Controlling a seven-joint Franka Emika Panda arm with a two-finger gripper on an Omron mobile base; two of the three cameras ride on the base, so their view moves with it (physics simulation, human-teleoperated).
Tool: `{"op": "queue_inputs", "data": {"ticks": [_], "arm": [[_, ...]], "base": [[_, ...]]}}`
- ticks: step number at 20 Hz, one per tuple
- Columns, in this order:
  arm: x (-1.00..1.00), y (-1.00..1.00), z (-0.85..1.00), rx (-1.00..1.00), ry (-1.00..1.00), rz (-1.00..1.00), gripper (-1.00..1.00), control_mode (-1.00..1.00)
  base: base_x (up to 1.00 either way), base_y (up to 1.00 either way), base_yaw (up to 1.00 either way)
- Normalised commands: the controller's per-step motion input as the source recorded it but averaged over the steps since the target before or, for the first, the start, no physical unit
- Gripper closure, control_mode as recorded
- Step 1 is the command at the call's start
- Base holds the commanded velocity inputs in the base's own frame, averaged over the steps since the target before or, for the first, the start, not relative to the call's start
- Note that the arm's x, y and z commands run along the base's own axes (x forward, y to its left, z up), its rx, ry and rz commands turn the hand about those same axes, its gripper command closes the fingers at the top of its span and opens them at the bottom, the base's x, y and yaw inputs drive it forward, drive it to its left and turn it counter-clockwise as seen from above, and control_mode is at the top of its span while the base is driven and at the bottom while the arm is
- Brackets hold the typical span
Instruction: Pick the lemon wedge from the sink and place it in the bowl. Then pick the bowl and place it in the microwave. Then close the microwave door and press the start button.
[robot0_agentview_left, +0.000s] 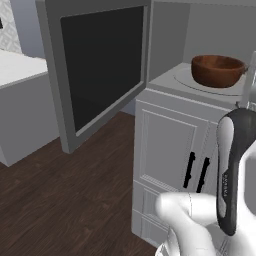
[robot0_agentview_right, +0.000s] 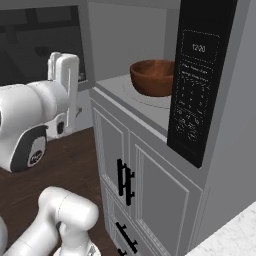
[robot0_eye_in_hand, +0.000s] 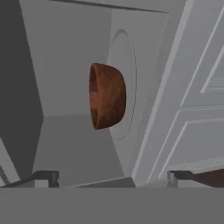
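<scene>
The dark reddish-brown wooden bowl (robot0_agentview_left: 217, 70) (robot0_agentview_right: 152, 77) (robot0_eye_in_hand: 107, 96) stands upright on the pale round turntable (robot0_agentview_left: 183, 76) inside the grey microwave (robot0_agentview_right: 115, 40). The microwave door (robot0_agentview_left: 100, 65), with its near-black window, hangs swung wide open to the left. My gripper (robot0_eye_in_hand: 113, 179) is open and empty, drawn back outside the microwave's opening, a short way in front of the bowl. Its white hand (robot0_agentview_right: 64, 70) hovers beside the opening at shelf height. The lemon wedge is hidden from me; the bowl's inside cannot be made out. The sink is out of view.
A black control panel (robot0_agentview_right: 197, 85) with a clock runs down the microwave's right side. Grey panelled cabinet doors with black handles (robot0_agentview_left: 195, 172) (robot0_agentview_right: 125, 182) sit right below the opening. Dark wood floor (robot0_agentview_left: 65, 190) lies under the open door. A white counter (robot0_agentview_left: 20, 67) stands at far left.
</scene>
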Motion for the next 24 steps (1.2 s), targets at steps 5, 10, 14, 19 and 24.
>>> {"op": "queue_inputs", "data": {"ticks": [5,10,14,19,24], "arm": [[-1.0,0.81,0.03,-0.19,-0.01,0.0,-1.0,-1.0],[-0.88,0.84,0.0,-0.06,0.01,0.0,-1.0,-1.0],[-0.71,0.72,0.0,0.0,0.0,0.0,-1.0,-1.0],[-0.36,0.97,-0.07,-0.01,0.0,0.0,-1.0,-1.0],[-0.06,1.0,-0.25,-0.07,0.0,0.0,-1.0,-1.0]], "base": [[0.0,0.0,0.0],[0.0,0.0,0.0],[0.0,0.0,0.0],[0.0,0.0,0.0],[0.0,0.0,0.0]]}}
